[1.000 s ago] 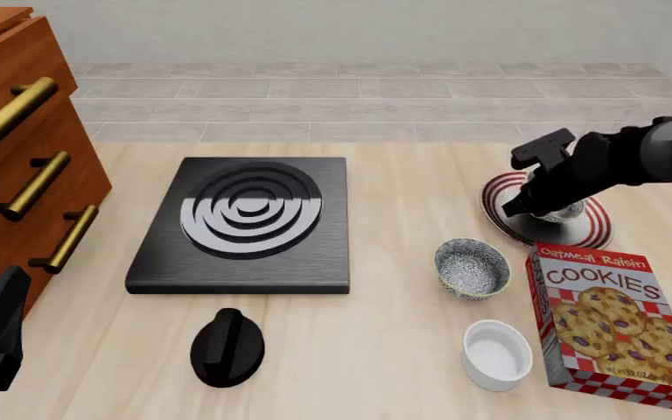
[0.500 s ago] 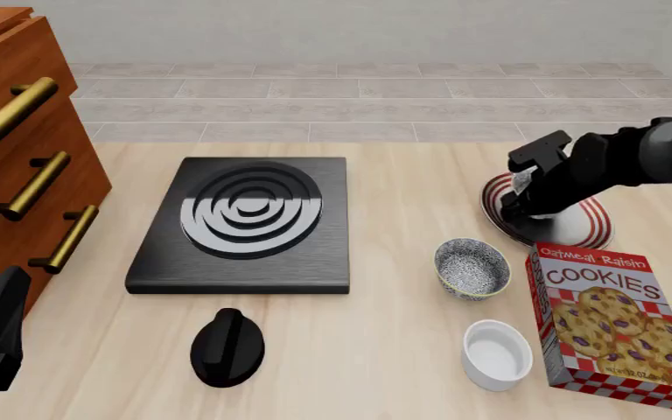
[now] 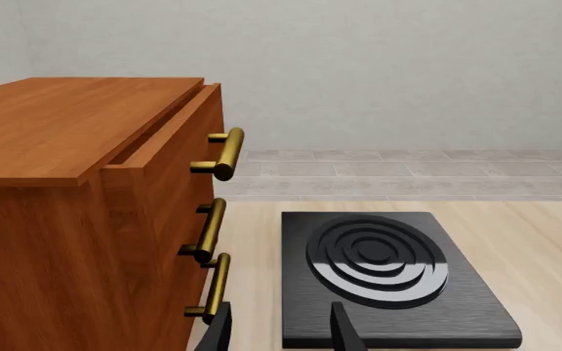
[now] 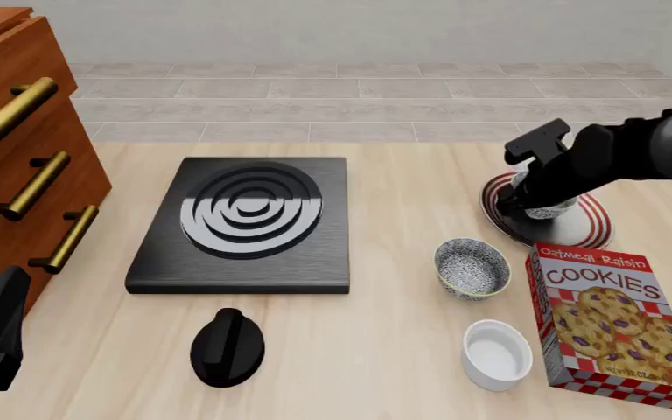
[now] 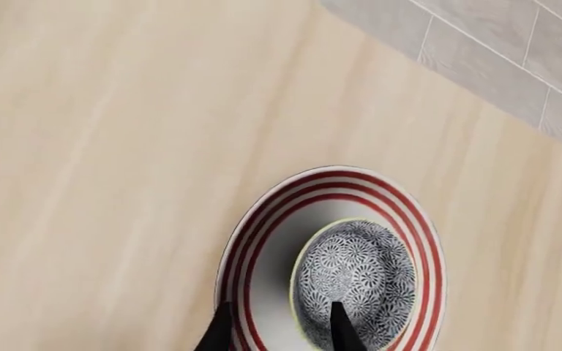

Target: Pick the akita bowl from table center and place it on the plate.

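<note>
Now, step: clearing off after the drop.
Akita bowl (image 5: 351,281): sits inside the plate (image 5: 261,241), centred.
My right pincer (image 5: 279,327): tips apart, holding nothing; one over the bowl.
Do: lift straight up, no sideways drag w/ rim.

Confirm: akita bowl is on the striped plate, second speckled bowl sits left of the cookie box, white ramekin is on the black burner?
Not quite. The white ramekin is on the bare table, nearer the camera than the second speckled bowl and left of the cookie box, not on the black burner; the front view shows it. The rest holds: the akita bowl is on the striped plate.
</note>
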Controlling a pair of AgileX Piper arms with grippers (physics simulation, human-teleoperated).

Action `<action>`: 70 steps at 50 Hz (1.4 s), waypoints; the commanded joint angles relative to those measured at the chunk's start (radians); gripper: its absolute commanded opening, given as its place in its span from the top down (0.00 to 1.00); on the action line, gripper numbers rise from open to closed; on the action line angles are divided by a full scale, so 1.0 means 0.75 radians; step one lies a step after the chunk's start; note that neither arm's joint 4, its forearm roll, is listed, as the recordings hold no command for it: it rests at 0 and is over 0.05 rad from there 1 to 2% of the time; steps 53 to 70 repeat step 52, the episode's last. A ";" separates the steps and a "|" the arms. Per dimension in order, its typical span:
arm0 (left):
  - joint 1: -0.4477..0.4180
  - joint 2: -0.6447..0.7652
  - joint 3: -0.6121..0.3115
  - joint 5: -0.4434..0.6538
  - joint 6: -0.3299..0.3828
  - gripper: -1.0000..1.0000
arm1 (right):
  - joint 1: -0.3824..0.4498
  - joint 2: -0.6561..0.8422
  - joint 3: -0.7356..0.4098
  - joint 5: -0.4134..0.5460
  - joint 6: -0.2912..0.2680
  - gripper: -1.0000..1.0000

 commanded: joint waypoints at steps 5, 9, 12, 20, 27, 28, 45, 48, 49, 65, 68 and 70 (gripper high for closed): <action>0.000 0.000 0.000 0.000 0.000 0.00 | 0.047 -0.144 0.133 -0.047 0.016 0.00; 0.000 0.000 0.000 0.000 0.000 0.00 | 0.064 -0.200 0.175 -0.055 0.017 0.00; 0.000 0.000 0.000 0.000 0.000 0.00 | 0.071 -0.258 0.199 -0.041 0.016 0.00; 0.000 0.000 0.000 0.000 0.000 0.00 | 0.081 -0.388 0.268 -0.031 -0.015 0.00; 0.000 0.000 0.000 0.000 0.000 0.00 | 0.087 -0.466 0.304 -0.025 -0.013 0.00; 0.000 0.000 0.000 0.000 0.000 0.00 | 0.088 -0.483 0.312 -0.023 -0.010 0.00; 0.000 0.000 0.000 0.000 0.000 0.00 | 0.131 -0.774 0.458 0.026 0.038 0.00; 0.000 0.000 0.000 0.000 0.000 0.00 | 0.138 -0.835 0.479 0.043 0.050 0.00; 0.000 0.000 0.000 0.000 0.000 0.00 | 0.144 -0.860 0.487 0.050 0.050 0.00; 0.000 0.000 0.000 0.000 0.000 0.00 | 0.148 -0.936 0.486 0.095 0.057 0.00; 0.000 0.000 0.000 0.000 0.000 0.00 | 0.148 -0.936 0.486 0.095 0.057 0.00; 0.000 0.000 0.000 0.000 0.000 0.00 | 0.148 -0.936 0.486 0.095 0.057 0.00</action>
